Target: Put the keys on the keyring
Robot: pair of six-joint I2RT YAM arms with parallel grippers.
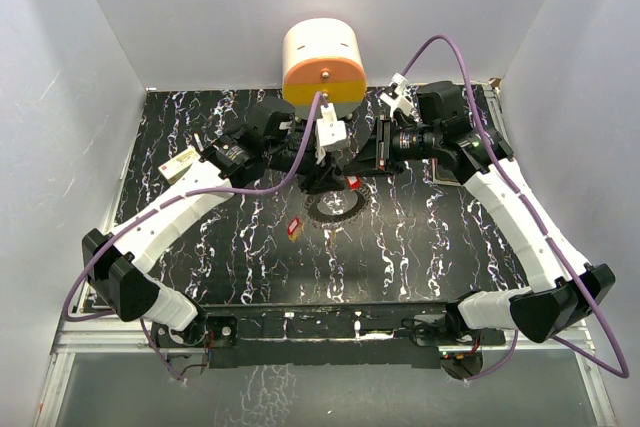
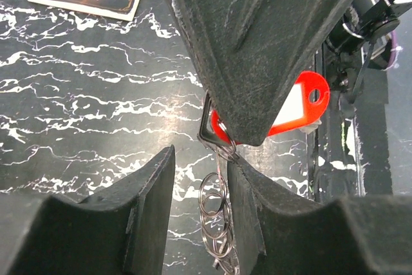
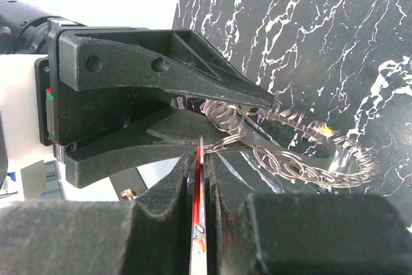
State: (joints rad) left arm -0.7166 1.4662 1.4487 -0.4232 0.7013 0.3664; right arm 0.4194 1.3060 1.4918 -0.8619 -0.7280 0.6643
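Book (image 1: 180, 164) lies at the left of the counter (image 1: 430, 247). Your left hand (image 2: 201, 156) is part-spread mid-counter. The ring (image 2: 214, 204) runs between its fingers and touches one of them, but I can't tell if it's actually gripped. One loose key (image 1: 295, 228) lies on the counter just left of the ring. Your right hand (image 3: 199, 169) is pressed together, pinching a red key (image 2: 302, 104) edge-on, right at the ring, close against the left fingertips.
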